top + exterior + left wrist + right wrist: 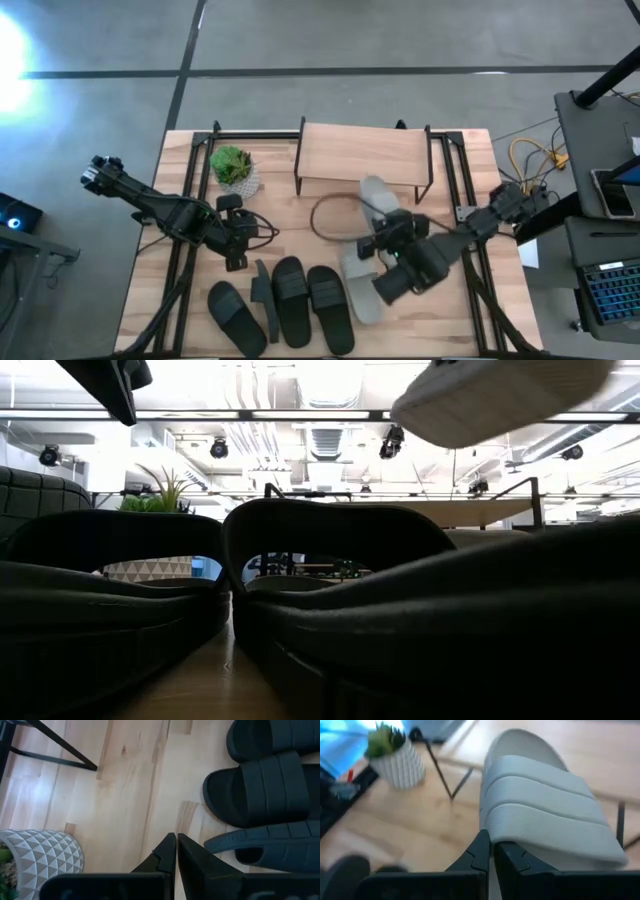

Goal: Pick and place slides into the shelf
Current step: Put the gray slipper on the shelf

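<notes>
A wooden table seen from above, with two dark robot arms reaching in from either side. At the back of the table stands the shelf, a low rack with a light plank top on thin black legs, and everything below is placed relative to it.

The right gripper hangs in front of the shelf, lifted off the table. Its fingers are pinched together on the side of a light grey slide, holding it in the air with the wide ribbed strap facing up and the toe end pointing toward the shelf. A second light grey slide lies on the table farther out from the shelf, partly under this arm. A brown loop of this arm's own cable hangs in the air just in front of the shelf.

Well out from the shelf, near the table's front edge, four black slides lie close together; one stands on its edge between two that lie flat.

The left gripper hovers between those black slides and a small potted plant in a white patterned pot, which sits just beside the shelf's left end. Its fingers are closed together with nothing between them
</notes>
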{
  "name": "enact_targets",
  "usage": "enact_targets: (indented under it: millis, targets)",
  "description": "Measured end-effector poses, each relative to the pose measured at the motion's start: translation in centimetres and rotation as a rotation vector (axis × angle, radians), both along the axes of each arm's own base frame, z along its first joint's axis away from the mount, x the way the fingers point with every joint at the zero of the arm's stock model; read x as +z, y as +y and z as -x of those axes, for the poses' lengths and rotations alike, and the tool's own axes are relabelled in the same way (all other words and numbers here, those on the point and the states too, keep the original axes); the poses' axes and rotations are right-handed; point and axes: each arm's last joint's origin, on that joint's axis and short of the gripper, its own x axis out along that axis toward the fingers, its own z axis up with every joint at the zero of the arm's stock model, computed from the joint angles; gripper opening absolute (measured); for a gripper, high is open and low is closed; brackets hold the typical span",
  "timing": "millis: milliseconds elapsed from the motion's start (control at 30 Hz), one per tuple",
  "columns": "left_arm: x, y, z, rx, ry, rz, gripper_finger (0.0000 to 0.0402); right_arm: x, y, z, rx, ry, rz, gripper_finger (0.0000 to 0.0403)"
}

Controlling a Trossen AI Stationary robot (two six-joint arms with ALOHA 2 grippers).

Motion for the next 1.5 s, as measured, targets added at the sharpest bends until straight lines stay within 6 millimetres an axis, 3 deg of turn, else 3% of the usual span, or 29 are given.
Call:
enact_targets:
  millis: [367,633,967,1167,1333,1500]
  targets:
    - [0.1,0.0,-0.1,0.002,-0.018,-0.009,0.0002,3.7,-10.4,0.2,-0.106,0.166,0.013,0.0008]
    - [0.2,0.5,0.3,0.038,-0.018,-0.071,0.0002,3.5,-16.5,-0.2,-0.183,0.328,-0.047,0.0008]
    - [1.4,3.1,3.1,0.1,-0.076,-0.108,0.0002,1.9,-21.1,-1.2,-0.316,0.382,-0.07,0.0008]
    - [0.6,4.3,5.7,0.106,-0.107,-0.096,0.0002,0.1,-23.0,-2.0,-0.338,0.415,-0.072,0.0008]
    - [0.1,4.9,7.2,0.101,-0.127,-0.069,0.0002,-1.8,-23.9,-1.2,-0.388,0.449,-0.101,0.0008]
    - [0.4,5.2,7.9,0.108,-0.152,-0.057,0.0002,-1.8,-24.4,-0.1,-0.392,0.425,-0.108,0.0008]
